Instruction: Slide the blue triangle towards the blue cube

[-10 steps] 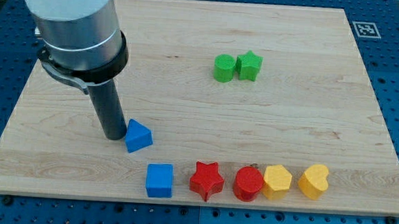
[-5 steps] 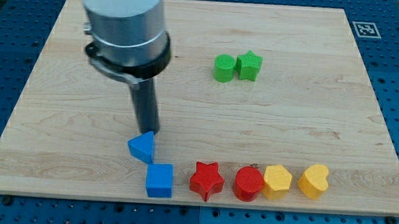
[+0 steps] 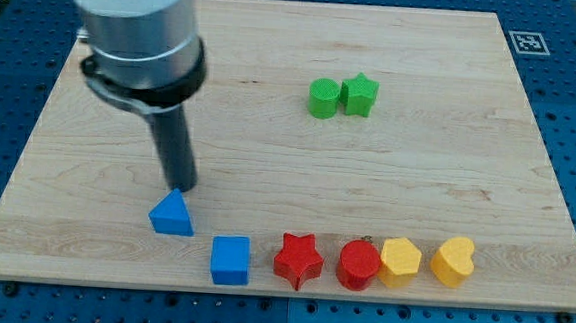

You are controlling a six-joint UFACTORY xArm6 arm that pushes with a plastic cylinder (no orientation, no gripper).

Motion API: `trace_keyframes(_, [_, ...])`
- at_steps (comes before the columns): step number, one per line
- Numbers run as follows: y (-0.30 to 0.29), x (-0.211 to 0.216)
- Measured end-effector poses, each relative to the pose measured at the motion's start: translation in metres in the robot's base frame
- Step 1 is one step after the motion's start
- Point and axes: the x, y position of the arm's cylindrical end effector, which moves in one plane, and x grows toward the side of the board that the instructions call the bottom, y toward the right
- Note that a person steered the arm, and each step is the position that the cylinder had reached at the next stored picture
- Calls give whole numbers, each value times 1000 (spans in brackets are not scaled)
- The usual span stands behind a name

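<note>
The arm is reaching down over the left part of the wooden board (image 3: 275, 41), and it has no fingers to spread or pinch, only a straight dark rod. My tip (image 3: 183, 189) is sitting at the top corner of the blue triangle (image 3: 172, 215), touching it or very nearly so; the gap is too fine to judge from here. It is holding nothing.

The blue triangle is lying near the board's bottom edge, left of centre. The blue cube (image 3: 230, 259) is sitting just below and to the right of it, close but apart, with bare wood showing between them.

To the right of the cube a row of blocks is running along the bottom edge: a red star (image 3: 298, 259), then a red cylinder (image 3: 358, 263), which is touching a yellow hexagon (image 3: 400, 262), and a yellow heart (image 3: 452, 260) a little further right.

Well apart, up toward the top right, a green cylinder (image 3: 323, 98) and a green star (image 3: 359, 95) are standing side by side, touching.

A black-and-white marker (image 3: 525, 42) is sitting just outside the board's top right corner.
</note>
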Motion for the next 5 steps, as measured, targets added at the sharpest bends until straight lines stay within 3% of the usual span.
trace_keyframes(2, [-3, 26])
trace_keyframes(4, [3, 15])
trace_keyframes(5, [3, 43])
